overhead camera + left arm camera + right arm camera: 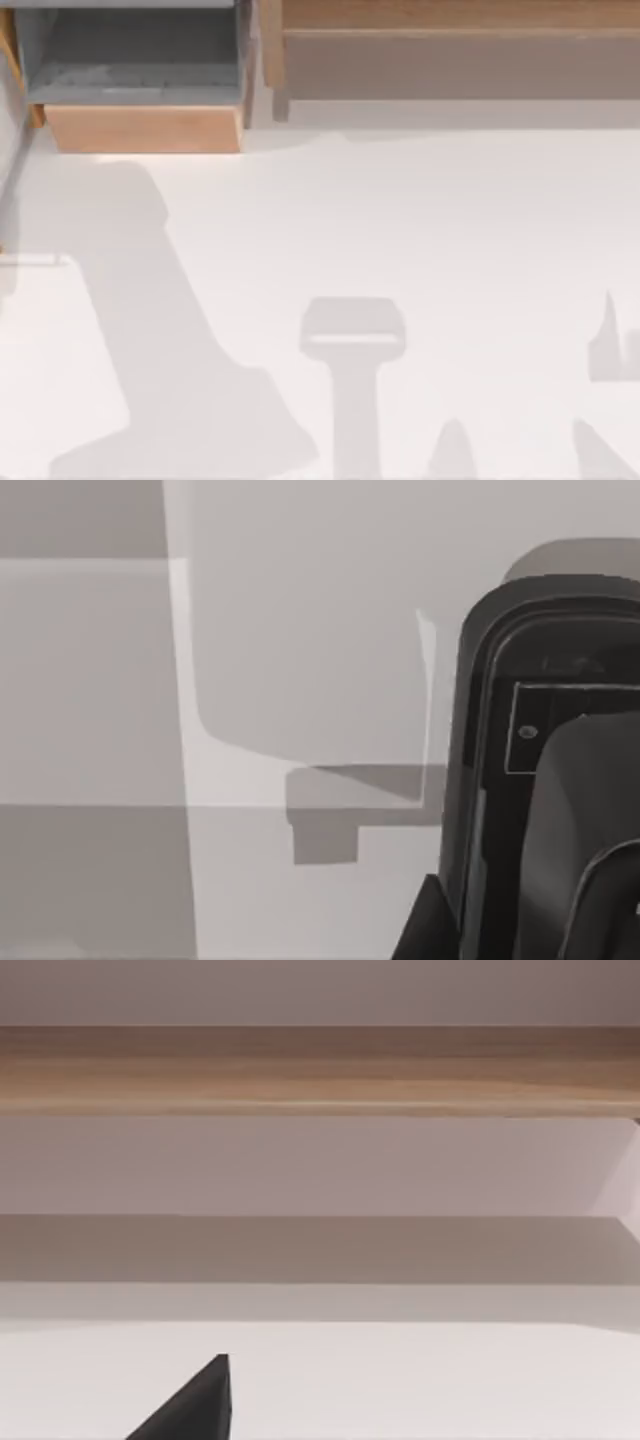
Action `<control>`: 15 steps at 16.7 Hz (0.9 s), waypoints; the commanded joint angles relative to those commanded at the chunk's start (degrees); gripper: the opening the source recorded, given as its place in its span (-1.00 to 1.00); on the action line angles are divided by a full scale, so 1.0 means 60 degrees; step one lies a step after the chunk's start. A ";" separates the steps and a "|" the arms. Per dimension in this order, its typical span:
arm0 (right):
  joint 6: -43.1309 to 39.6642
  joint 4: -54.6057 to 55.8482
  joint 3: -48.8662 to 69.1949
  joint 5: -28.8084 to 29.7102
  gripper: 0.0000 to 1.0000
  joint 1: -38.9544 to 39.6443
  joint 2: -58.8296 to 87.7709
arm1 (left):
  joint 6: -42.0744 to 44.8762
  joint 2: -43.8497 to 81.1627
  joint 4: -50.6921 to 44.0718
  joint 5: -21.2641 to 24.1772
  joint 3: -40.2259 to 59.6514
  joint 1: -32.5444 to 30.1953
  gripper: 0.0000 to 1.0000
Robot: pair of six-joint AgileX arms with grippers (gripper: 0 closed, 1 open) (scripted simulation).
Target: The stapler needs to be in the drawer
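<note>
Seen from above, the drawer (140,128) sits at the far left corner of the table (400,220). It is pulled open, showing grey inner walls and floor behind a light tan wooden front panel. What can be seen of the floor is bare. Just to the right of the drawer runs the long brown wooden unit (450,65), set along the table's far edge. Soft grey shadows lie across the white tabletop in front of the drawer, a broad one on the left and narrower ones further right.

The right wrist view looks level at the wooden unit (320,1070) from the side, as a tan band above pale surfaces. A black wedge (195,1405) pokes in at the frame's edge.

The left wrist view looks onto pale surfaces crossed by shadows. Close to the lens is a black body (500,780) with a rounded end, a raised rim, a thin pale rectangle and a small pale dot. I cannot tell whether this is the stapler or the arm's own hardware, so I cannot tell where the stapler lies.

I also cannot tell how far the left gripper or the right gripper is open, or whether either has hold of anything.
</note>
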 joint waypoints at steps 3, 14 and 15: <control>0.0000 0.0000 0.0000 0.0000 1.00 0.0000 0.0000 | 0.0000 0.0000 0.0002 0.0000 -0.0003 0.0000 -1.00; 0.0000 0.0000 0.0000 0.0000 1.00 0.0000 0.0000 | 0.0000 0.0000 0.0002 0.0000 -0.0003 0.0000 0.66; 0.0000 0.0000 0.0000 0.0000 1.00 0.0000 0.0000 | 0.0000 0.0000 0.0002 0.0000 -0.0003 0.0000 0.81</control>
